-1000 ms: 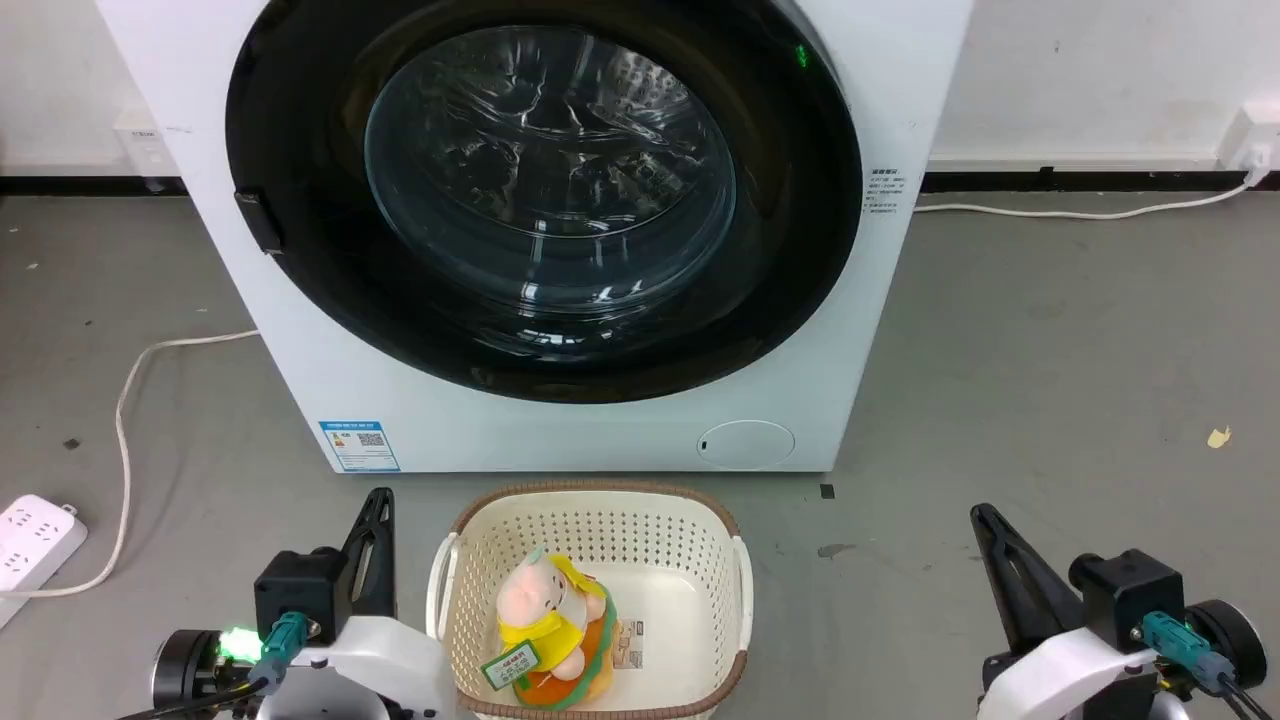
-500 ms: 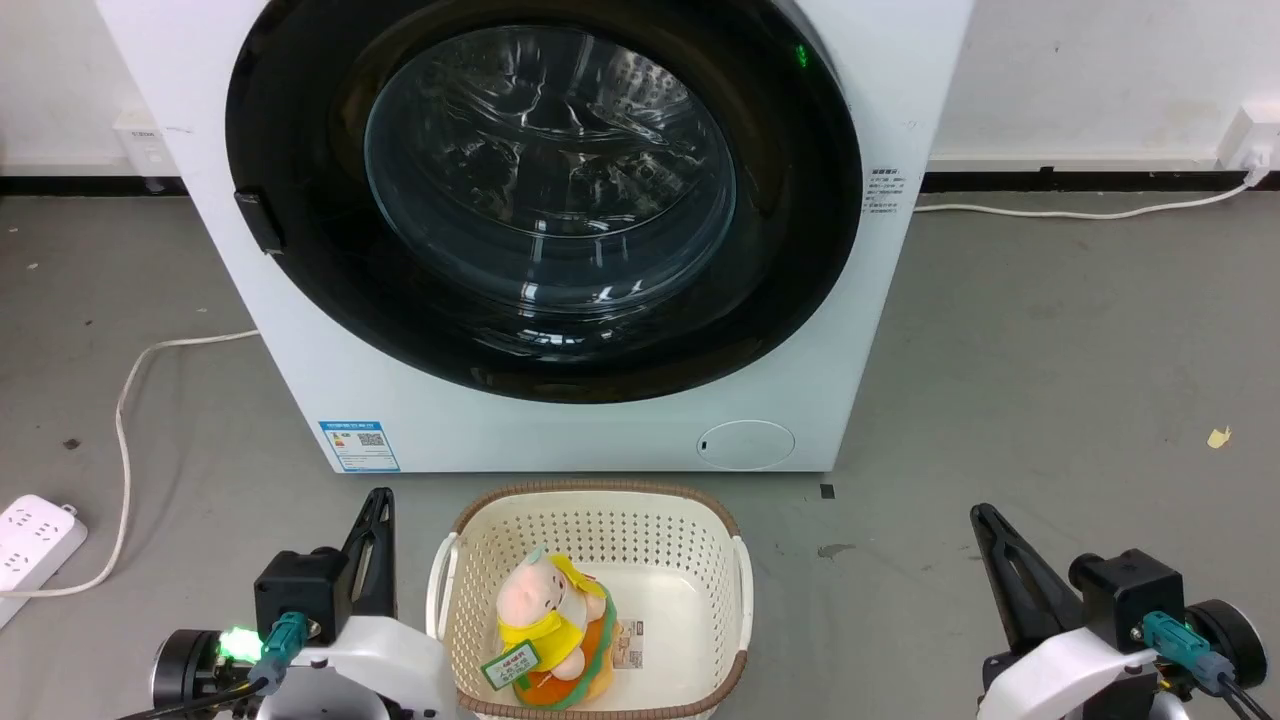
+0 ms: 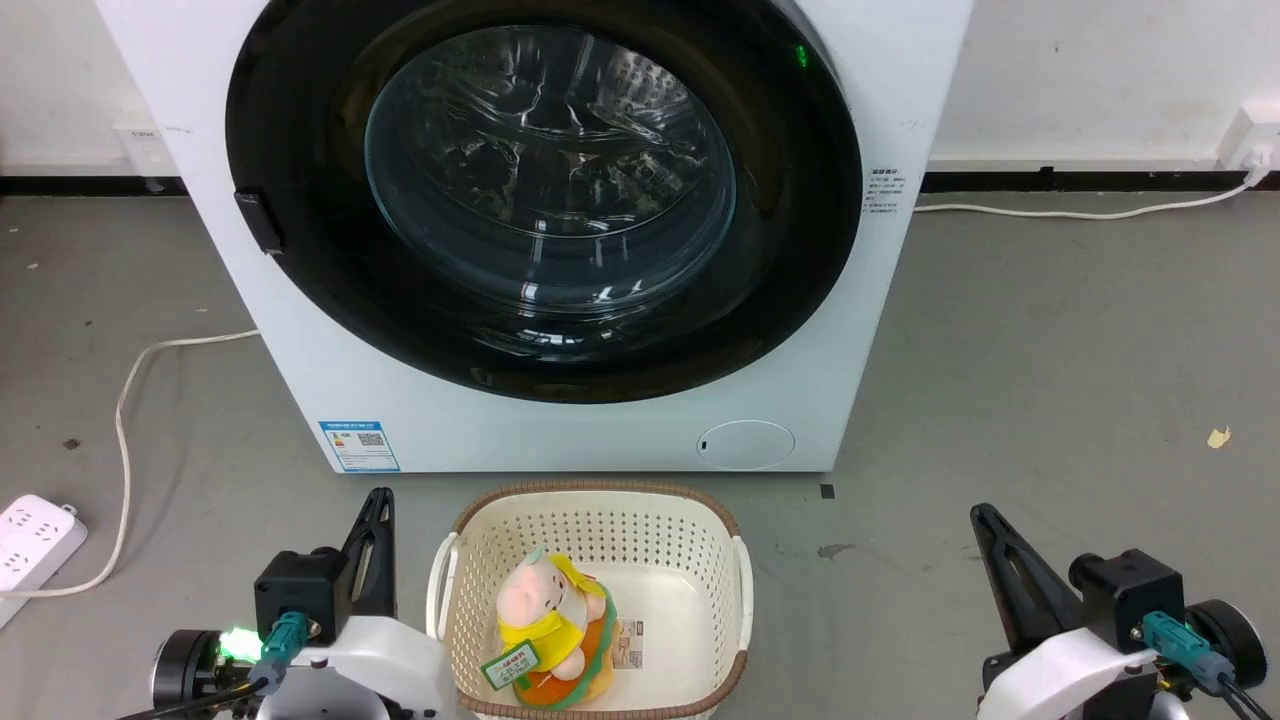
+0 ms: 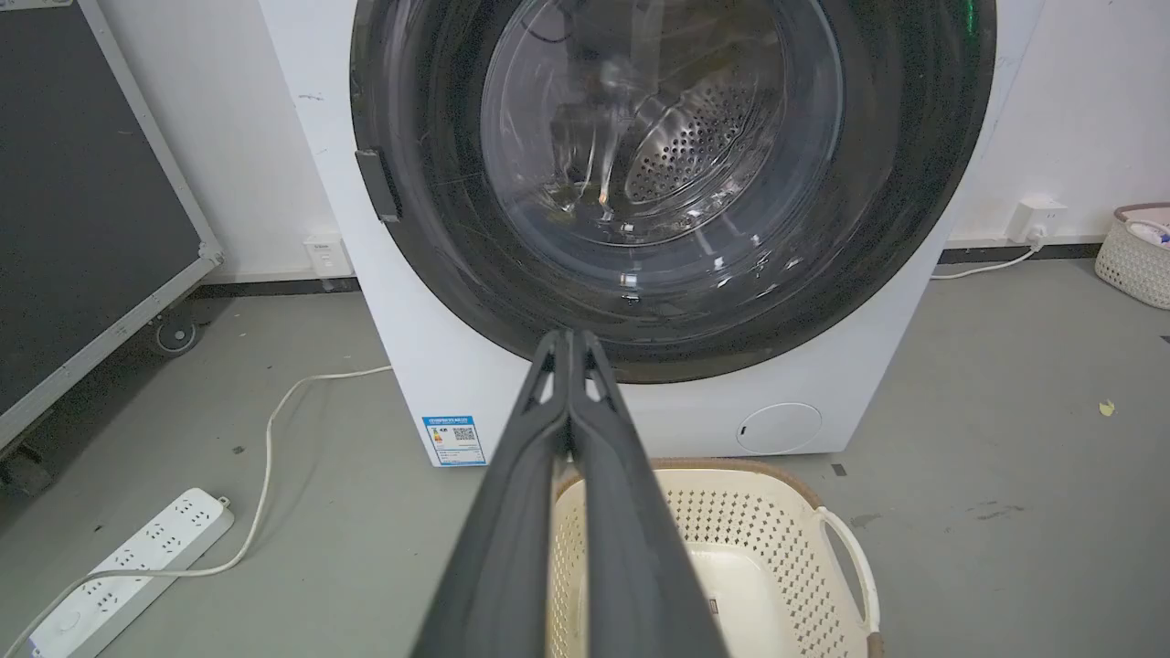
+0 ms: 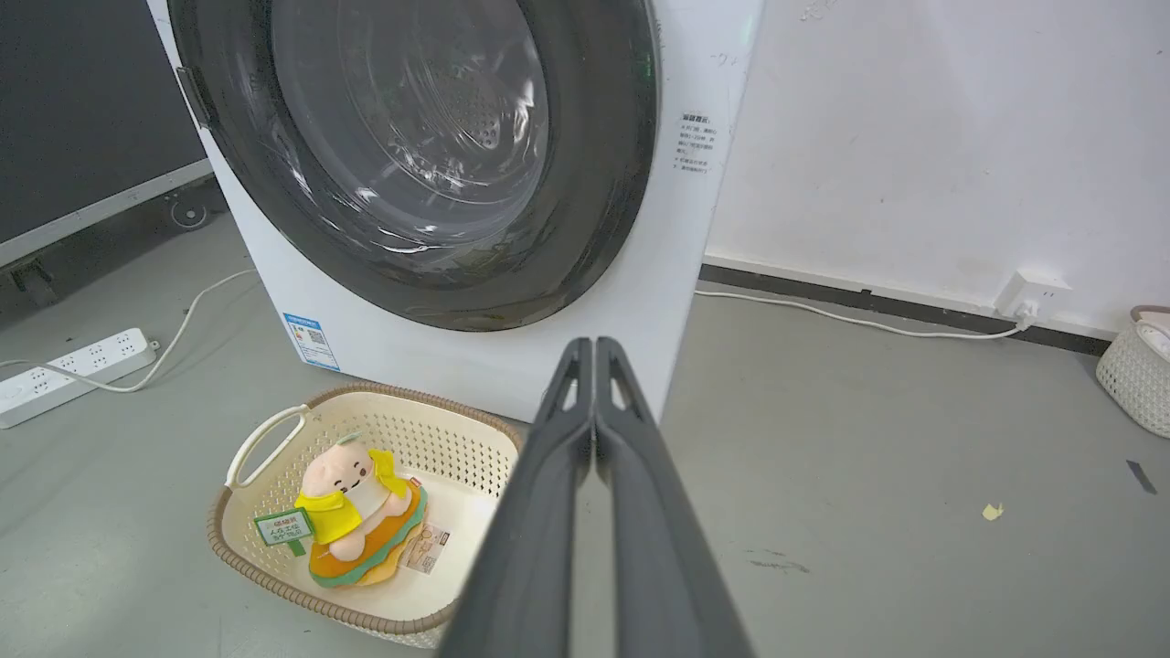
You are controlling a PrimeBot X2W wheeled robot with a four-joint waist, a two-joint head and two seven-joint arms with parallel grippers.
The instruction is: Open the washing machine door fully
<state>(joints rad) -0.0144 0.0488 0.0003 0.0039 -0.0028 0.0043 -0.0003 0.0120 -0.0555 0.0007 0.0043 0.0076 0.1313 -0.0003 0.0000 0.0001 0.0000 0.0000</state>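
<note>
Washing machine door sits closed flat on the white machine front, ahead of and above both sets of fingertips, well apart from them. Latch tab on the door's left rim, up and ahead of the left gripper. Left fingers pressed together, tips meeting. Right gripper same, fingers pressed together. Cream basket on the floor between the two grippers, plush toy inside. Power strip left of the left fingers.
</note>
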